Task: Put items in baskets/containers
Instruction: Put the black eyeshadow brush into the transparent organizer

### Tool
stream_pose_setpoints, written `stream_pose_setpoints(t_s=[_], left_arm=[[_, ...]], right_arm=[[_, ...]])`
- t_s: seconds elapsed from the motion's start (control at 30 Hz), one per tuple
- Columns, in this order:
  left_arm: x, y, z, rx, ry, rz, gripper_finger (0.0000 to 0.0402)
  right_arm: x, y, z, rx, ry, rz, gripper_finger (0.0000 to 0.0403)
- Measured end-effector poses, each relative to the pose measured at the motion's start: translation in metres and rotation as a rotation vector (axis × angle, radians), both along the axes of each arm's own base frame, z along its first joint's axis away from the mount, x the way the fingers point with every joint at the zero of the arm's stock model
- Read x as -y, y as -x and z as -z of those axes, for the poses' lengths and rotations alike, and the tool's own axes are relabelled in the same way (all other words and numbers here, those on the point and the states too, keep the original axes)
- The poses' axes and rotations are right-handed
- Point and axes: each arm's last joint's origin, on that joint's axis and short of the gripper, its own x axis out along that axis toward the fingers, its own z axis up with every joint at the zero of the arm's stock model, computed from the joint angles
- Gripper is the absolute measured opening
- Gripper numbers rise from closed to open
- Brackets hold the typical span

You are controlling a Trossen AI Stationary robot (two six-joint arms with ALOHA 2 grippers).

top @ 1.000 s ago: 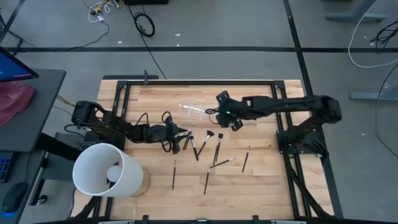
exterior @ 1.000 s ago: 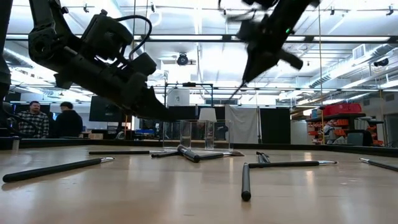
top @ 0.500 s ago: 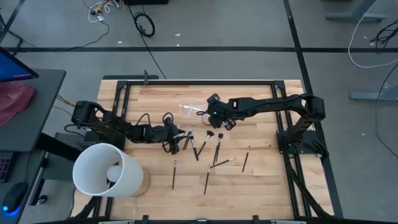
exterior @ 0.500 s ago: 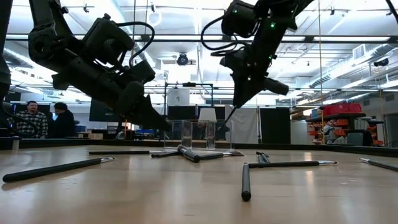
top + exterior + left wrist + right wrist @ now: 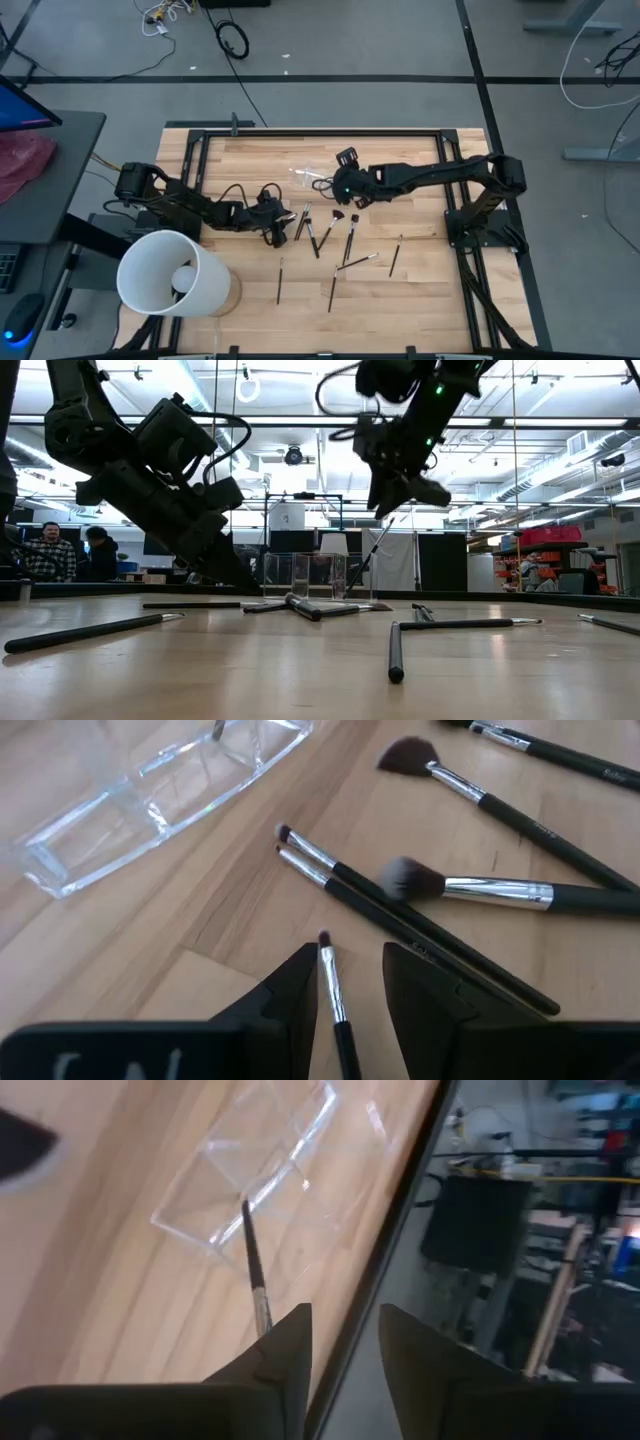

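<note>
A small clear container (image 5: 308,177) lies at the table's far middle. One thin dark brush (image 5: 252,1250) leans in it, lower end inside and handle slanting up toward my right gripper (image 5: 340,1345), which hovers open just right of the container (image 5: 270,1160). Several more brushes (image 5: 330,235) lie flat on the wood nearer the front. My left gripper (image 5: 345,990) is open and low over the table, left of that cluster. Its fingers stand on either side of a thin brush (image 5: 332,985) lying on the wood. My right gripper is open. The leaning brush's upper handle end (image 5: 266,1320) runs in behind one fingertip (image 5: 285,1342), and I cannot tell whether they touch. The brush stands slanted, its lower end (image 5: 245,1205) in the clear container.
A large white bucket (image 5: 170,272) stands at the near left corner. Loose brushes (image 5: 395,255) spread over the middle and right of the table. A black frame (image 5: 320,128) rims the table. People (image 5: 50,550) stand in the room far behind.
My right gripper has moved left and down toward the clear container with the brush, whose lower end has come down into it, and its fingers have opened. My left gripper has tipped downward toward the table over the brushes.
</note>
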Motion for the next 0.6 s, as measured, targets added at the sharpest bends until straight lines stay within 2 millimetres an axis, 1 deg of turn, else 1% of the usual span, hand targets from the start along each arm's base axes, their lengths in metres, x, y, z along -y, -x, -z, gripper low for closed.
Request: stream_pose_setpoints(t_s=[0.1,0.2,0.27,0.37,0.43,0.5,0.57,0.6], left_arm=[[0.008,0.001,-0.003,0.008,-0.03,0.017,0.0111],[0.016,0.003,-0.01,0.013,-0.095,0.035,0.0108],[0.021,0.006,-0.016,0.021,-0.128,0.026,0.0108],[0.026,0.015,-0.024,-0.014,-0.167,0.007,0.0108],[0.029,0.023,-0.028,-0.047,-0.169,-0.019,0.0108],[0.03,0.029,-0.03,-0.072,-0.156,-0.029,0.0108],[0.032,0.036,-0.027,-0.107,-0.158,-0.012,0.0108],[0.033,0.039,-0.025,-0.111,-0.158,-0.008,0.0108]], right_arm=[[-0.018,0.002,-0.008,0.037,-0.001,-0.033,0.0127],[-0.032,0.008,-0.02,0.095,-0.023,-0.047,0.0127],[-0.038,0.012,-0.029,0.151,-0.047,-0.037,0.0127],[-0.042,0.02,-0.043,0.239,-0.1,-0.006,0.0127],[-0.043,0.024,-0.05,0.303,-0.186,0.005,0.0127],[-0.044,0.027,-0.052,0.359,-0.315,-0.005,0.0127],[-0.043,0.028,-0.046,0.399,-0.443,-0.027,0.0127],[-0.043,0.027,-0.04,0.426,-0.496,-0.042,0.0127]])
